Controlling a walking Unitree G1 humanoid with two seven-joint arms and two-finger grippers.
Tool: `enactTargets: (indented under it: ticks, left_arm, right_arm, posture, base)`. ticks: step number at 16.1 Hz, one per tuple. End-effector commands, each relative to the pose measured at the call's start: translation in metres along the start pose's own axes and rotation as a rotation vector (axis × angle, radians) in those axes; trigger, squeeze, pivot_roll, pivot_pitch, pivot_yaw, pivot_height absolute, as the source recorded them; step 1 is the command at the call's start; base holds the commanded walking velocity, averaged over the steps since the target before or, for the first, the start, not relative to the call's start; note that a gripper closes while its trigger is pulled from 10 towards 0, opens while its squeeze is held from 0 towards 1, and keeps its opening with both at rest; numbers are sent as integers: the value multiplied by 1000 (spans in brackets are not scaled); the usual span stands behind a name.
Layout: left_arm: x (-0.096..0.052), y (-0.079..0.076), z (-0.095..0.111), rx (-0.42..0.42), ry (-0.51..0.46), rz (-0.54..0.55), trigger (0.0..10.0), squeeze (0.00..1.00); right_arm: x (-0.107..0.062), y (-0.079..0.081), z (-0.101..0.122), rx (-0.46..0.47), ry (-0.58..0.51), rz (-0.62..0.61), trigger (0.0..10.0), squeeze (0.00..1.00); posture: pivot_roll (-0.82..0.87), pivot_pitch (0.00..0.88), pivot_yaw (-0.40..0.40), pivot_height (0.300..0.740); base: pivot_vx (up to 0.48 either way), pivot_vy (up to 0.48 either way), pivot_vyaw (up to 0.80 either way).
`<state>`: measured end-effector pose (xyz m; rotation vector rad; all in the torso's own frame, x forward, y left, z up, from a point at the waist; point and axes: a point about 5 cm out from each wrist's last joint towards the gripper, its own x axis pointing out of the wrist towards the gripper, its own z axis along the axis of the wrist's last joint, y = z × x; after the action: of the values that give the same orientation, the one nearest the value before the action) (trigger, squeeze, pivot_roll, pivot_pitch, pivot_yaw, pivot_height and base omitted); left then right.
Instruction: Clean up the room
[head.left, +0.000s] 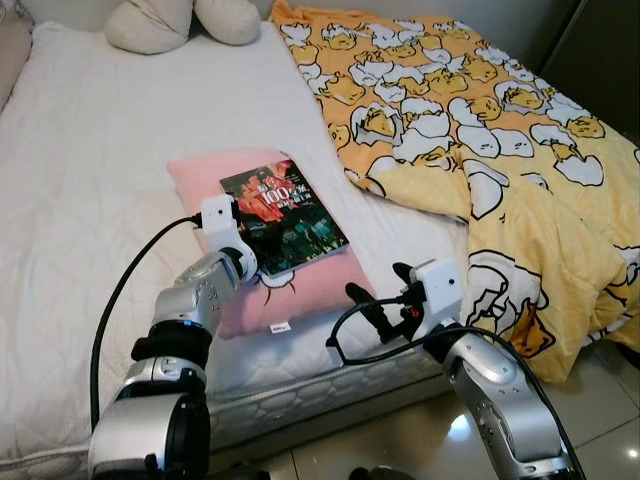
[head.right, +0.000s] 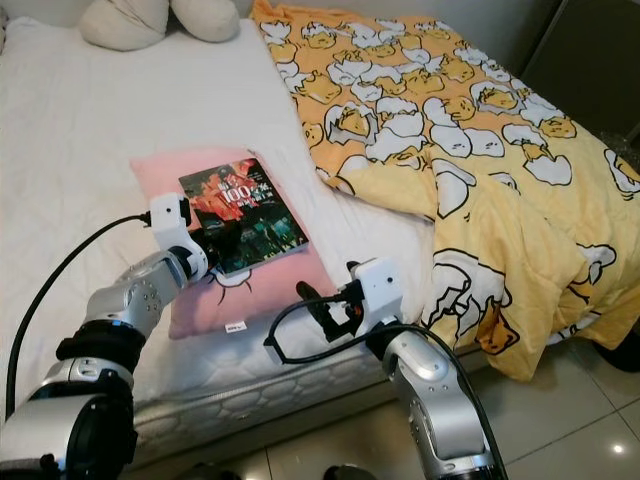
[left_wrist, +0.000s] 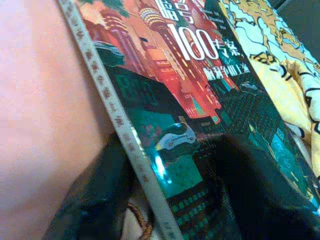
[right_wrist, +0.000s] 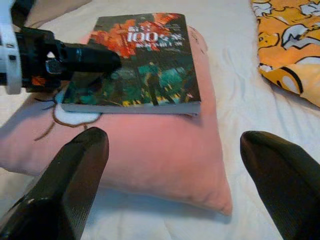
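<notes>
1. One book (head.left: 283, 222) lies on the pink pillow (head.left: 300, 300) near the bed's (head.left: 90, 200) front edge.
2. Left gripper (right_wrist: 107, 62) pinches its near-left corner; lift level, slowly.
3. Right gripper (head.left: 380, 300), spread wide and empty, should support the opposite edge.

A pale pink pillow (head.left: 225, 245) with a white cartoon patch lies on the white quilted bed (head.left: 90, 160). The book (head.left: 283, 219) cover is dark teal and red with white lettering. The blanket (head.left: 470, 130) is orange-yellow, patterned with white-and-yellow egg characters. Black fingers (right_wrist: 75, 185), silver arms.
</notes>
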<state>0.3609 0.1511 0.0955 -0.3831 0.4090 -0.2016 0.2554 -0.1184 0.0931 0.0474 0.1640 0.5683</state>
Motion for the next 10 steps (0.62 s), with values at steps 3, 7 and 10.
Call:
enactTargets:
  ticks: [3,7,10]
  left_arm:
    - [3,-2,-7,-14,33,-8,0,0]
    - [4,0,-5,9,22,-14,0,0]
    - [3,-1,2,32,-37,-33,0,0]
  right_arm:
    - [2,-3,5,4,-29,4,10000,0]
    - [5,-4,6,-2,-30,13,10000,0]
    - [5,-5,7,-8,-29,15,10000,0]
  posture:
    - [-103,1,-39,740]
    - [-98,0,-44,740]
    - [-94,0,-47,740]
  base:
    - [0,0,0]
    - [0,0,0]
    - [0,0,0]
